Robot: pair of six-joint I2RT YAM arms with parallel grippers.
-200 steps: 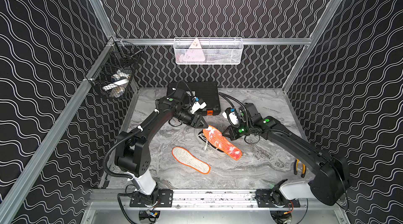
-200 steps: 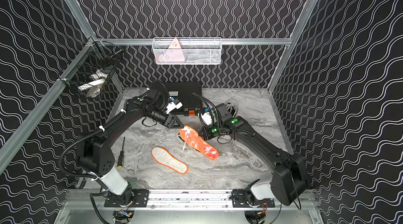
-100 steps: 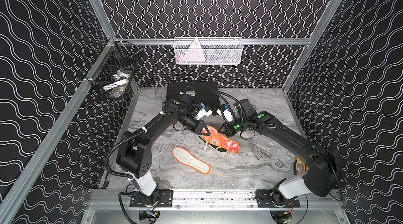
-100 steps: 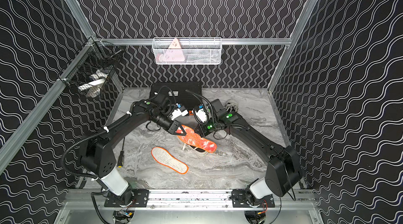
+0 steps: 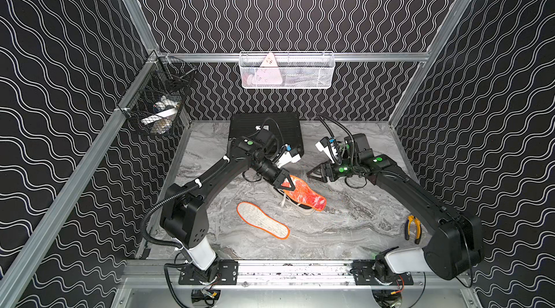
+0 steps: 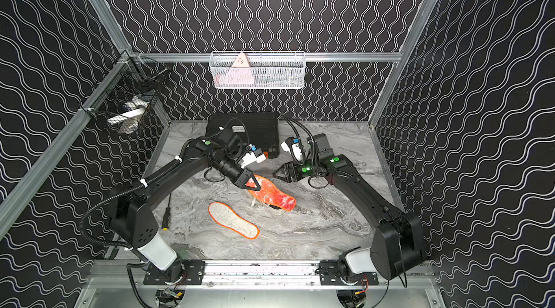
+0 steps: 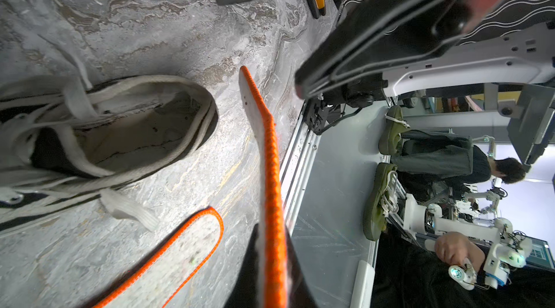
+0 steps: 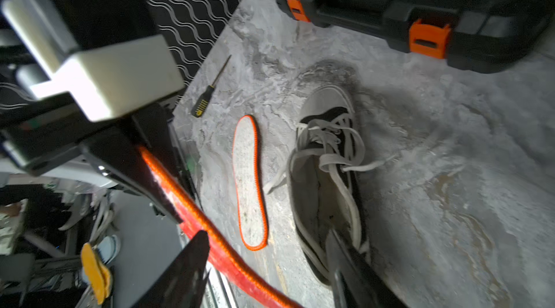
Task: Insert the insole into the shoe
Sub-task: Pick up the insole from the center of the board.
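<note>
1. Black walls with white wavy lines close in a grey marbled worktop. A black plastic tool case with orange latches sits at the back, partly behind my left arm.
2. My left end effector is clenched on one end of a flat orange-red insole with a stitched orange rim, holding it off the worktop over the shoe.
3. My right end effector is released, jaws spread with nothing between them. It is near the orange-red insole but apart from it.
4. In both top views the black-and-white canvas shoe with white laces is mostly hidden beneath the orange-red insole; only a strip of sole and a lace show.
5. The wrist views show what the top views hide: the shoe stands upright on the worktop with its mouth open and bare inside.
6. The left wrist view shows the orange-red insole edge-on beside the shoe's opening, not in it. Whether its far end touches the shoe I cannot tell.
7. A flat pale insole with an orange rim lies on the worktop near the shoe. The left wrist view cuts it off.
8. A slim screwdriver with a black-and-yellow handle shows in a top view beside my left arm, and also in the right wrist view.
9. Yellow-handled pliers lie by my right arm, and the left wrist view shows them blurred.
</note>
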